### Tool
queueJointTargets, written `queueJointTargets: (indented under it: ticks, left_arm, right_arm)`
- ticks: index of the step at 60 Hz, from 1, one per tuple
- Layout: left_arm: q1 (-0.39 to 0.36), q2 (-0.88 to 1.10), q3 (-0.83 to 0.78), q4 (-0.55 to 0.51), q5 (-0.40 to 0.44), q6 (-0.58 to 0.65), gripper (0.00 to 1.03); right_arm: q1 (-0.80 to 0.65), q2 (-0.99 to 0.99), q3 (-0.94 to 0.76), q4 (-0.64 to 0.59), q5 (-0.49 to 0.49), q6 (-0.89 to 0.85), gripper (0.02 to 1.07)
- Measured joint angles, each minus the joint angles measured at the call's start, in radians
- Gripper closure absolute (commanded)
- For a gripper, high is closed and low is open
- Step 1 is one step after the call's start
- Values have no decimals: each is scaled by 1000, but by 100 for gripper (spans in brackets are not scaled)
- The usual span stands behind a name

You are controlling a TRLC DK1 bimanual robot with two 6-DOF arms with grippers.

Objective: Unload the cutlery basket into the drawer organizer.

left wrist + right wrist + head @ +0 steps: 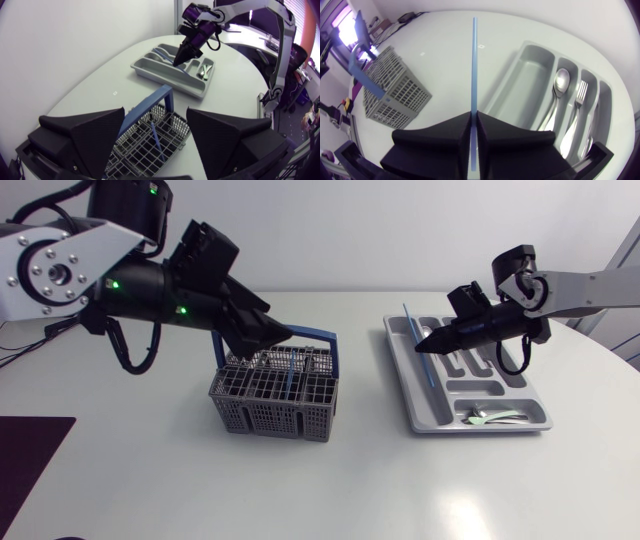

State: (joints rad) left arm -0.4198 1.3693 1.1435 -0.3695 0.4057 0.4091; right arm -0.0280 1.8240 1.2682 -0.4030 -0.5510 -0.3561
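Observation:
The grey cutlery basket (272, 392) with a blue handle (318, 336) stands left of the table's middle. My left gripper (266, 340) hovers just over its rear rim, open. In the left wrist view the basket (150, 150) lies under the spread fingers (100, 127), and a blue utensil (158, 142) stands inside it. The grey drawer organizer (430, 418) lies to the right. My right gripper (424, 344) is above the organizer's left long compartment, shut on a thin blue stick (415, 340). The stick (473, 65) points out ahead of the shut fingers (440, 132).
A spoon (561, 80) and a fork (578, 92) lie in the organizer's narrow slots. A pale utensil (490, 416) lies in its front cross compartment. The white table extends open in front of both the basket and the organizer.

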Motion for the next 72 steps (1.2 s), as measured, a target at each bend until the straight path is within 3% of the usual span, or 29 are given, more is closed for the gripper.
queueJointTargets:
  ticks: [25,37,45,47,56,62,65,72]
  left_arm:
    - [-44,0,-56,0,-130,40,18]
    - [-77,-2,-85,0,-180,41,18]
    - [-101,-2,-97,4,-233,41,18]
    - [-109,-2,-98,4,-245,40,18]
    - [-151,-1,-100,14,-315,37,18]
    - [-172,-1,-107,39,-359,37,18]
    - [-182,-1,-119,67,-383,36,18]
    - [-204,3,-151,106,-435,33,18]
  right_arm:
    - [108,159,156,-61,359,298,102]
    - [144,256,253,-136,444,372,102]
    - [142,314,286,-167,451,383,101]
    - [140,322,288,-169,452,383,96]
    - [128,336,291,-170,451,383,43]
    - [121,336,290,-171,451,383,14]
    - [117,336,290,-171,449,382,8]
    - [118,314,282,-174,437,383,8]
